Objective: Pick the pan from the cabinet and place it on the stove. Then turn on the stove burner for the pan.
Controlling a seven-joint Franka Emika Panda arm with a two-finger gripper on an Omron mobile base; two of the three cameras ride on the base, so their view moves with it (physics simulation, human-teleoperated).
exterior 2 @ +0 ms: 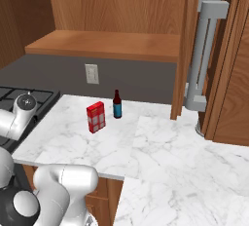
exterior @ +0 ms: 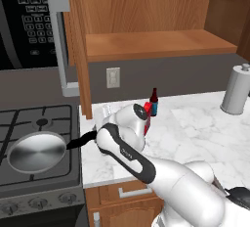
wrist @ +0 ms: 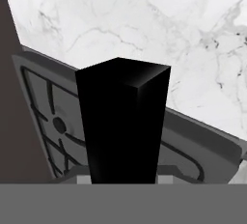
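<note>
The pan (exterior: 37,152) is seen lying flat on the stove (exterior: 49,182), over the front grate near the knobs, its black handle (exterior: 83,140) reaching right toward the marble counter (exterior: 195,128); the gripper (exterior: 97,138) is placed at the end of that handle, and in the hand view the handle (wrist: 123,126) rises as a dark block straight before the camera; whether the fingers are clamped on it cannot be told; the cabinet (exterior: 146,45) is seen open, its shelf bare; a red box (exterior 2: 96,117) and a dark bottle (exterior 2: 116,104) are stood near each other on the counter.
</note>
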